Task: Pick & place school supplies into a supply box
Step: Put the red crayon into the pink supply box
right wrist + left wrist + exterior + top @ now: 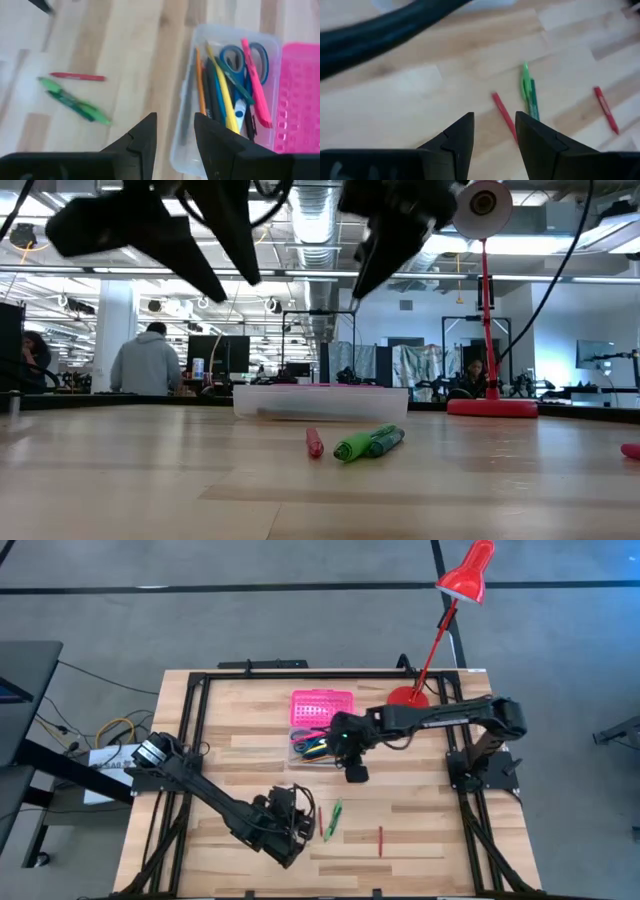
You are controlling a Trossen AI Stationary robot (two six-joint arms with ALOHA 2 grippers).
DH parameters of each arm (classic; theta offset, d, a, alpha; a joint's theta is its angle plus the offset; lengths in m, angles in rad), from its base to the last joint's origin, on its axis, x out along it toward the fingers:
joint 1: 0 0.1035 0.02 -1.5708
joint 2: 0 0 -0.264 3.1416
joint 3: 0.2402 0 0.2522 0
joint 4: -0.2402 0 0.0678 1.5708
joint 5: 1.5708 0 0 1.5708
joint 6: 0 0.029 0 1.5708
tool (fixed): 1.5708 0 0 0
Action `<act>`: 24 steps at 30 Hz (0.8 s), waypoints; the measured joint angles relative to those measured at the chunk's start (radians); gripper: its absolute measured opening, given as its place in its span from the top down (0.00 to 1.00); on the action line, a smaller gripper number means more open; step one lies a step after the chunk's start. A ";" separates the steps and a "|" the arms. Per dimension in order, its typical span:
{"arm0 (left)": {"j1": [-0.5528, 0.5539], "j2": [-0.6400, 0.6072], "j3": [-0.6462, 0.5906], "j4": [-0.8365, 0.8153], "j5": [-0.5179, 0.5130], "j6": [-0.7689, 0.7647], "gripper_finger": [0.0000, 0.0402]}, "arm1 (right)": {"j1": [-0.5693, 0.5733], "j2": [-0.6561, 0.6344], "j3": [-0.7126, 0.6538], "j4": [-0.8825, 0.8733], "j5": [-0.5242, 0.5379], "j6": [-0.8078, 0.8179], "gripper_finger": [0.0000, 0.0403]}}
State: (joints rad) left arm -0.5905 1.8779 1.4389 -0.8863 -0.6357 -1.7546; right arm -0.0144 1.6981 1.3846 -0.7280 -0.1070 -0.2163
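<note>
The supply box (227, 95) is sitting open mid-table — clear base crammed with pens, blue-handled scissors (245, 57), pink lid (300, 95) lying flat beside it. The right gripper (175, 135) is hovering over its edge, fingers apart, empty. The left gripper (495, 135) is hanging near the green markers (529, 92) and red pen (504, 116) — fingers parted, holding nothing

Open-plan lab or workshop, exposed ceiling ducts (310, 210) overhead, monitors (225, 350) and seated people (147, 360) beyond the wooden table (150, 480)
</note>
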 joint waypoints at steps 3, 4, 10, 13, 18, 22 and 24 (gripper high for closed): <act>0.009 0.000 -0.053 0.096 0.018 -0.037 0.66 | 0.037 -0.048 0.000 -0.001 0.000 -0.001 0.70; 0.011 0.000 -0.067 0.115 0.018 -0.047 0.66 | 0.051 -0.064 0.000 -0.002 0.001 -0.002 0.70; 0.045 0.002 -0.105 0.190 0.014 -0.046 0.57 | 0.137 -0.141 0.000 -0.063 0.026 0.004 0.70; 0.077 0.008 -0.105 0.193 0.055 -0.014 0.50 | 0.185 -0.169 0.000 -0.125 0.111 0.026 0.70; 0.138 0.027 -0.105 0.204 0.162 0.016 0.41 | 0.255 -0.202 0.000 -0.245 0.305 0.094 0.70; 0.180 0.043 -0.105 0.259 0.253 0.080 0.38 | 0.295 -0.227 -0.001 -0.349 0.427 0.185 0.70; 0.194 0.048 -0.105 0.306 0.259 0.108 0.38 | 0.314 -0.252 -0.020 -0.374 0.470 0.227 0.70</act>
State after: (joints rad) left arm -0.3968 1.9263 1.3342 -0.5803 -0.3762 -1.6463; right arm 0.2995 1.4460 1.3649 -1.1019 0.3633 0.0107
